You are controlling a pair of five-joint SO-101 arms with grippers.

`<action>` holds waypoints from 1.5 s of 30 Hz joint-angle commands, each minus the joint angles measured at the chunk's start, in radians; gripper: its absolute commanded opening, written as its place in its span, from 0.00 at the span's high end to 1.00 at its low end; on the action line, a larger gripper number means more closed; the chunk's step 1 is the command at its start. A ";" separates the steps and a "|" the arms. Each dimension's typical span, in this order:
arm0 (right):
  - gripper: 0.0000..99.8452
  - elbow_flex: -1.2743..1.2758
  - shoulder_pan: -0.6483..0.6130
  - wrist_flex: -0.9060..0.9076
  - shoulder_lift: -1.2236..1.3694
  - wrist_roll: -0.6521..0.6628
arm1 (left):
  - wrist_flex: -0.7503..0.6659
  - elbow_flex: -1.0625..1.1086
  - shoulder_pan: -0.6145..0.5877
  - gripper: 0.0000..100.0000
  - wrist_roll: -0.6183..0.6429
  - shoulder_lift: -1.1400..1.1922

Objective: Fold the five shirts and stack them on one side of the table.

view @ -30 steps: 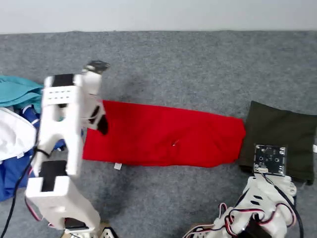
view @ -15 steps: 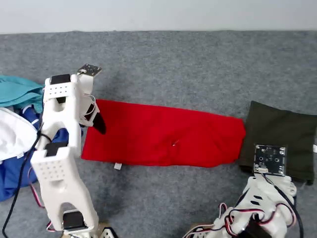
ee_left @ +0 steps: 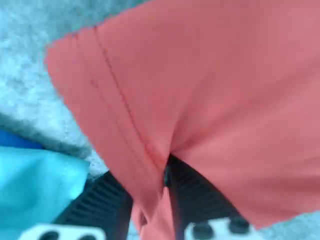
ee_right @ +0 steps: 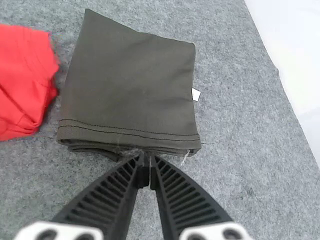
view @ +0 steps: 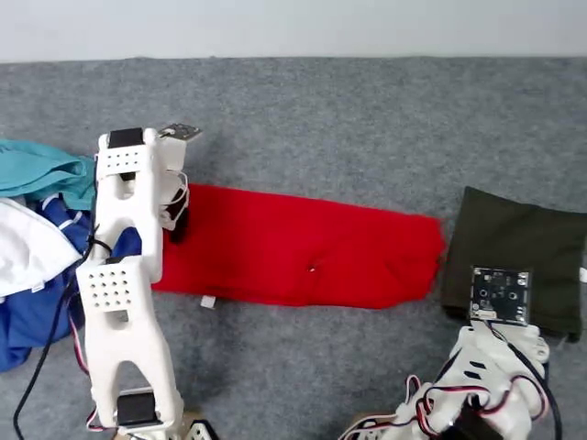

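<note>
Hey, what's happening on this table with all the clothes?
Two robot arms are folding shirts. The left arm has its jaws shut on one end of the red shirt, which lies as a long strip across the grey table. The right arm sits with jaws shut just short of a dark green shirt, already folded. A teal shirt, a white shirt and a blue shirt lie heaped beside the left arm, not yet folded.
</note>
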 commanded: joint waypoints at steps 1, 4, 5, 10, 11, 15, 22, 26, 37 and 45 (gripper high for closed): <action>0.99 -0.002 0.007 -0.007 0.010 -0.005 | 0.014 -0.022 -0.032 0.99 -0.005 -0.066; 0.99 -0.002 0.007 -0.007 0.010 -0.005 | 0.014 -0.022 -0.061 0.99 -0.009 -0.135; 0.99 -0.002 0.007 -0.007 0.010 -0.005 | 0.014 -0.022 -0.071 0.99 -0.015 -0.150; 0.99 -0.002 0.007 -0.007 0.010 -0.005 | 0.014 -0.022 -0.091 0.99 -0.061 -0.187; 0.99 -0.002 0.007 -0.007 0.010 -0.005 | 0.014 -0.022 -0.084 0.99 -0.060 -0.195; 0.99 -0.002 0.007 -0.007 0.010 -0.005 | 0.015 0.002 -0.014 0.99 -0.057 -0.281; 0.99 -0.002 0.007 -0.007 0.010 -0.005 | 0.015 0.242 0.199 0.99 -0.023 -0.597; 0.99 -0.002 0.007 -0.007 0.010 -0.005 | 0.014 0.338 0.347 0.99 0.015 -0.738; 0.99 -0.002 0.007 -0.007 0.010 -0.005 | -0.014 0.346 0.669 0.99 0.140 -0.789; 0.99 -0.002 0.007 -0.007 0.010 -0.005 | -0.087 0.275 0.758 0.99 0.199 -0.634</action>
